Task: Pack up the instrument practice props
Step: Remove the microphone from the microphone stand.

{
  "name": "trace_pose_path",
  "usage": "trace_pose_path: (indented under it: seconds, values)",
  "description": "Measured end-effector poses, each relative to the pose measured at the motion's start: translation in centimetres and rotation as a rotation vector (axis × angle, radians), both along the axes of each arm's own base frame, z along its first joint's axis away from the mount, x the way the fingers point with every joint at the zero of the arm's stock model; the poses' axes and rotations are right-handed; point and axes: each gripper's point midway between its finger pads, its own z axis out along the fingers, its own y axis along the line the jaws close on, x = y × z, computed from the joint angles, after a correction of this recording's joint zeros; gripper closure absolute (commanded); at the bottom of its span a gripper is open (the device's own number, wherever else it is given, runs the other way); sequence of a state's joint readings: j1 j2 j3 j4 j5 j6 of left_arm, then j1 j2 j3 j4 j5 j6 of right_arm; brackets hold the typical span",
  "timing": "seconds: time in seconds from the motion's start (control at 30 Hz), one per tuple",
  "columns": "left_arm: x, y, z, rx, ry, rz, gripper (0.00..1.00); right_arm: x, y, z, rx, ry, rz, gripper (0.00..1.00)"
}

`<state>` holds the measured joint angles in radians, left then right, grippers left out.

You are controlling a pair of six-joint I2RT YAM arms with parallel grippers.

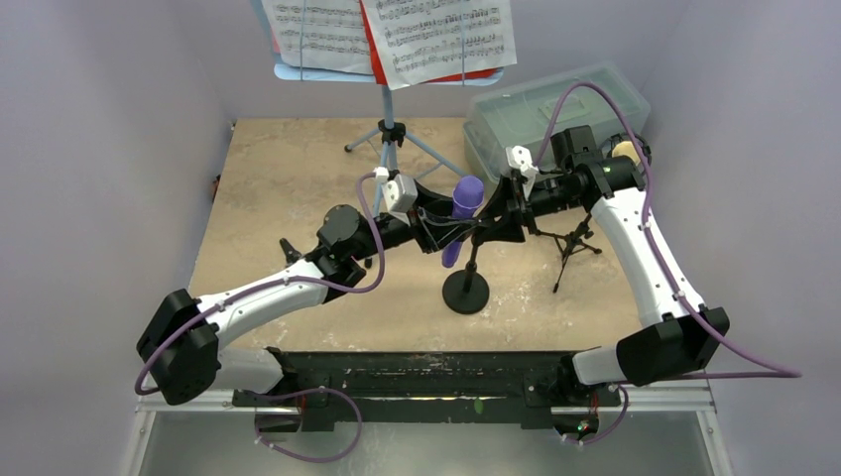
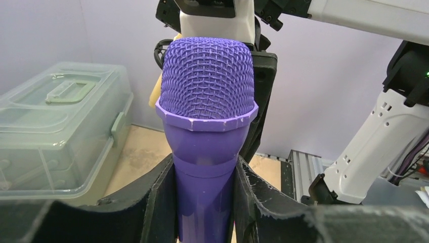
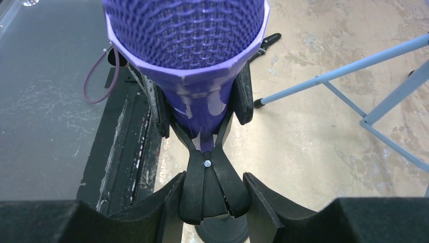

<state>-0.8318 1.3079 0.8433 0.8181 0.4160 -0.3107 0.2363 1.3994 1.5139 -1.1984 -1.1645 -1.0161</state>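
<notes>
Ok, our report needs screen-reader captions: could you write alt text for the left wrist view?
A purple microphone fills the centre, its handle pinched between the black fingers of the left end effector. A translucent lidded box sits at left; the right arm rises behind.

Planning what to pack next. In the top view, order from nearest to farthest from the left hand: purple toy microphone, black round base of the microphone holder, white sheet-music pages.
1. Purple toy microphone: gripped in the left hand.
2. Black round base of the microphone holder: just beyond it, toward the arms' bases.
3. White sheet-music pages: high at the far edge.
</notes>
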Motion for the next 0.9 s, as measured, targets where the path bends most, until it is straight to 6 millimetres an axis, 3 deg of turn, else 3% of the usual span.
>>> trace_pose_path:
  seconds: [0.9]
  values:
    - [-1.4,2.8,-0.1,0.076,-0.05,0.067,1.0,-0.5,0.5,-0.1,0.02,-0.024,0.004,1.0]
